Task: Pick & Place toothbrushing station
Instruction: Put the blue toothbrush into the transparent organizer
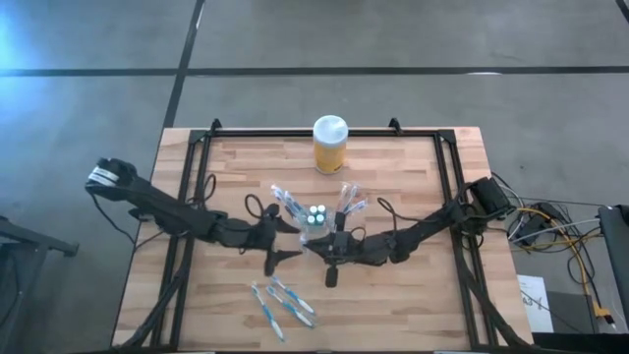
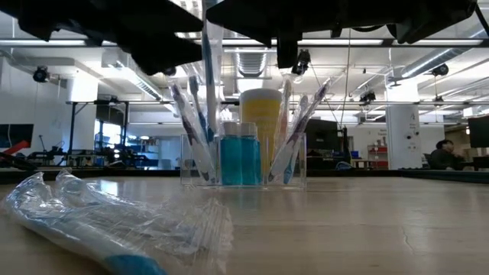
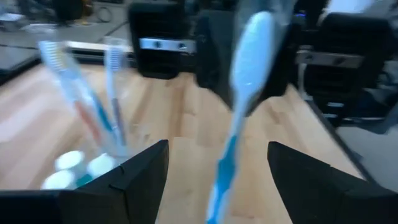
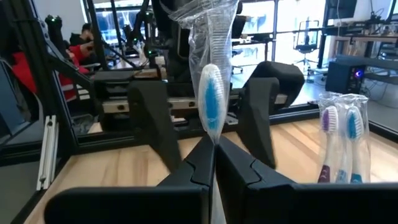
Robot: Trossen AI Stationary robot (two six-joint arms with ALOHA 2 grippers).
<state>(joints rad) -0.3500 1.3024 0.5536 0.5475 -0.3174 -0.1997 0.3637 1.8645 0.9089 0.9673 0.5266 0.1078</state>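
Note:
The toothbrushing station's clear holder [image 1: 314, 218] stands mid-table with upright blue-and-white toothbrushes [image 3: 93, 106] and white-capped blue tubes [image 2: 241, 156] in it. My right gripper [image 4: 214, 146], just near of the holder [image 2: 244, 164], is shut on one wrapped toothbrush [image 4: 210, 99]. My left gripper [image 3: 217, 171] faces it from the left, open. Its fingers stand on either side of that toothbrush [image 3: 249, 81] without touching it. Several more wrapped toothbrushes [image 1: 280, 305] lie flat near the front edge. My right gripper pinches the wrapped toothbrush just below its bristled head [image 4: 213, 135] between its two fingertips. The fingers come in level from the table's right, across the brush. The brush stands upright with its head up. Its handle [image 3: 221, 174] hangs below the fingers, clear of the table.
A yellow jar with a white lid [image 1: 329, 144] stands behind the holder near the far edge. A black frame [image 1: 197, 167] runs along the table's sides. Bare wood lies to the left and right of the holder.

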